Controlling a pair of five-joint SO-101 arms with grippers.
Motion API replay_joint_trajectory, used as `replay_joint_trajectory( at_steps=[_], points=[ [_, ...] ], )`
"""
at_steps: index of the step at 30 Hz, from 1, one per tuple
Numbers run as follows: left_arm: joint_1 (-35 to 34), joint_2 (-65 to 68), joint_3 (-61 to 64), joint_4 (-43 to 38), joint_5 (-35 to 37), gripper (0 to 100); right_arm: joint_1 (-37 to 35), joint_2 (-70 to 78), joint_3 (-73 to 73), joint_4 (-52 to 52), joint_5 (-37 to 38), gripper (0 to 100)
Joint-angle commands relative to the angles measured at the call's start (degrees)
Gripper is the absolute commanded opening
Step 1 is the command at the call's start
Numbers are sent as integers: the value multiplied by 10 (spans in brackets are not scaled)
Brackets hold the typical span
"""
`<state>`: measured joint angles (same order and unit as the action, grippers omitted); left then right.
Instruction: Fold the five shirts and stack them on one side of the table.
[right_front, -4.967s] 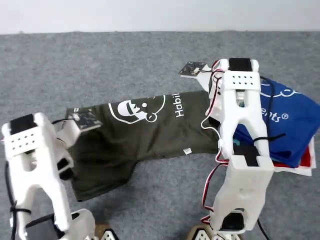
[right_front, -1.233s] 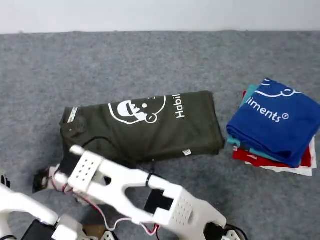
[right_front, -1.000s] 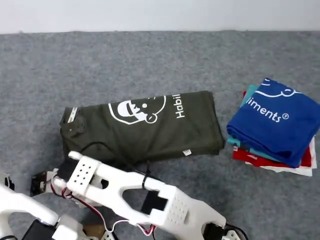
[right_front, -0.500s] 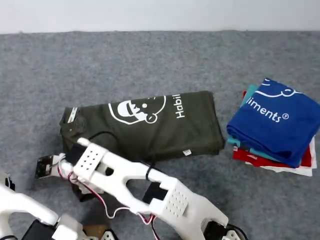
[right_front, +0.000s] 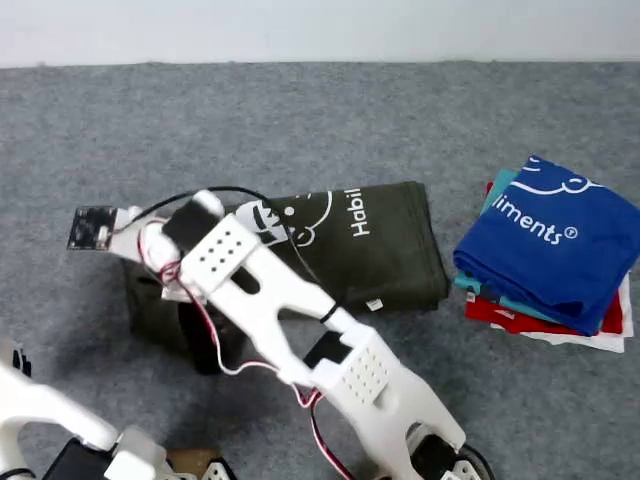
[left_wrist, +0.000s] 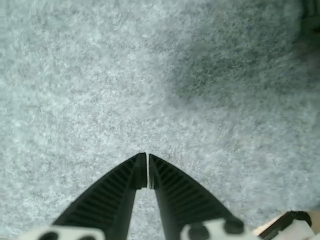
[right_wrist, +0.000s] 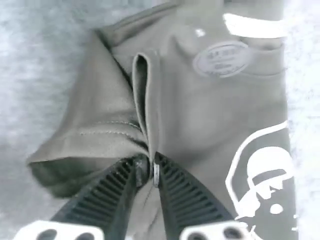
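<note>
Near the centre of the high view, a little toward 9 o'clock: an olive shirt (right_front: 385, 245), folded to a long band, with a white print (right_front: 305, 215) on the upper side. End at 3 o'clock lying flat on the grey table (right_front: 330, 120). End at 9 o'clock bunched up and partly hidden under the right arm (right_front: 270, 300).

At 3 o'clock, well apart from the olive shirt: a stack (right_front: 550, 250) of folded shirts. Blue on top, then teal, then red, and a white edge at the very bottom.

Right arm stretched from 6 o'clock up toward 10 o'clock, across the bunched end of the olive shirt. At its tip, at 9 o'clock, a small camera board (right_front: 95, 228), with red and black wires beside it.

Right gripper (right_wrist: 149, 169) pinching a raised ridge of the olive cloth, with the fingers (right_wrist: 107, 195) pressed close on both sides of it. Beyond the ridge, in the right wrist view, a round label (right_wrist: 220, 58) on the cloth and a part of the white print.

At 7 o'clock in the high view, low in the corner: a part of the left arm (right_front: 40, 405). Left gripper (left_wrist: 148, 172) pressed together, with nothing between the fingers, above bare grey table. Touching the table or not: cannot tell.
</note>
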<state>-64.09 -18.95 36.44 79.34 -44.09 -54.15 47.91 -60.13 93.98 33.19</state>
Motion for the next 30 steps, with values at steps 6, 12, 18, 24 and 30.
replay_joint_trajectory(
  at_steps=[6,12,18,24,30],
  points=[
    [33,-20,-3,-10,-3,15,43,87,-105,-60,22,10],
    [33,-19,-3,-10,-3,15,73,152,-157,-109,18,139],
    [33,-19,-3,-11,-3,15,96,182,-184,-153,-5,224],
    [33,-19,-3,-11,-3,15,90,150,-229,-58,-6,197],
    [33,-19,-3,-22,-3,15,50,114,-250,76,-7,143]
  ],
)
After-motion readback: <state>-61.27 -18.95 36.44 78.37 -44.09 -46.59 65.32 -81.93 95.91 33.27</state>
